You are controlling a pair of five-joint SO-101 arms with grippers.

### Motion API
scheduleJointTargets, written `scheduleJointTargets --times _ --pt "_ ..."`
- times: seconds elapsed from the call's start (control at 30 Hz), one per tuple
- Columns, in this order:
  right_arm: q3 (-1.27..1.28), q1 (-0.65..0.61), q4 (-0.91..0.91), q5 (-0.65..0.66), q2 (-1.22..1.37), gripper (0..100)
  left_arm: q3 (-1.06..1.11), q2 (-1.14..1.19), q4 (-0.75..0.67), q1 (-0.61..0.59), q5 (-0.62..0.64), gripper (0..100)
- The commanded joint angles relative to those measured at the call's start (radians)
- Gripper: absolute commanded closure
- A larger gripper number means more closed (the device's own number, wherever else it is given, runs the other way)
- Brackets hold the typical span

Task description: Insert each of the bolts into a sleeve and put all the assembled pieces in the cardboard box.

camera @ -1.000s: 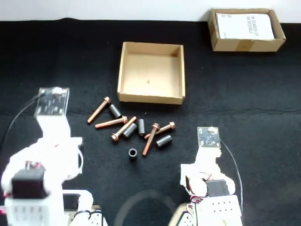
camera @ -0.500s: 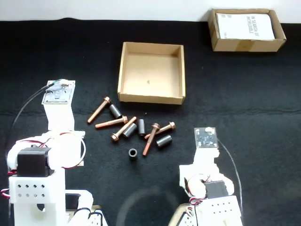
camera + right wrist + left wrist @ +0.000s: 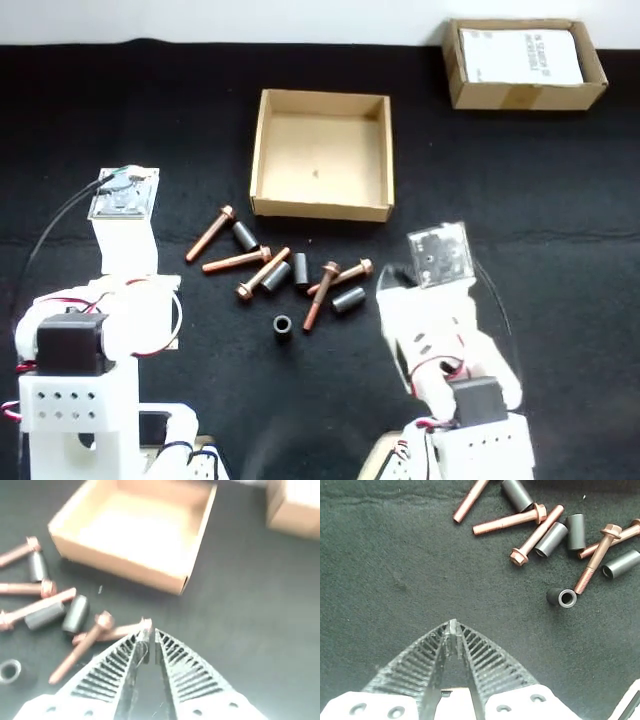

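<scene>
Several copper bolts [image 3: 263, 273] and dark grey sleeves [image 3: 348, 299] lie scattered in front of the open cardboard box [image 3: 321, 205], which holds nothing. One sleeve [image 3: 283, 327] stands on end. My left gripper [image 3: 452, 625] is shut and holds nothing, hovering over bare cloth a short way from the bolts [image 3: 537, 529] and the upright sleeve [image 3: 566, 598]. My right gripper [image 3: 149, 628] is shut, with only a thin slit at its tips, right over the head end of a bolt [image 3: 112, 631]. The cardboard box [image 3: 120, 570] lies beyond it.
A second cardboard box [image 3: 524, 95] with a printed sheet inside sits at the far right corner. Black cloth [image 3: 560, 230] covers the table. The left arm [image 3: 125, 250] stands left of the pile, the right arm [image 3: 440, 320] right of it.
The right arm has swung forward and left toward the pile in the last half second. The left arm rose and stretched forward earlier, then held still. Bolts and sleeves have not moved.
</scene>
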Motion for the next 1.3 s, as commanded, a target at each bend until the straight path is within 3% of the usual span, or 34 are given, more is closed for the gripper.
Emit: scheduleJointTargets --times 0.0,0.1,0.37,0.53,0.67,0.9,1.1,1.27 --pt "-0.193 -0.001 0.077 0.063 0.018 97.6 -0.025 0.007 -0.008 0.013 -0.003 99" --pt "-0.326 -0.065 0.259 0.041 0.153 93.9 0.016 0.002 -0.008 0.024 -0.003 99" --pt "-0.895 -0.228 0.704 -0.224 0.720 93.0 0.022 0.010 0.020 0.058 -0.003 98" --pt "-1.027 -0.306 0.869 -0.313 0.993 92.6 0.033 0.012 0.028 0.053 0.002 85" --pt "-1.029 -0.282 0.869 -0.213 1.122 92.6 0.081 0.012 0.025 0.051 0.002 81" --pt "-1.024 -0.185 0.733 -0.301 1.201 92.9 0.176 0.012 -0.078 -0.018 -0.002 81" --pt "-1.010 -0.180 0.645 -0.397 1.241 92.9 0.242 0.012 -0.104 -0.031 -0.002 81" --pt "-0.854 -0.180 0.496 -0.400 1.287 92.6 0.243 0.012 -0.118 -0.031 -0.002 81"
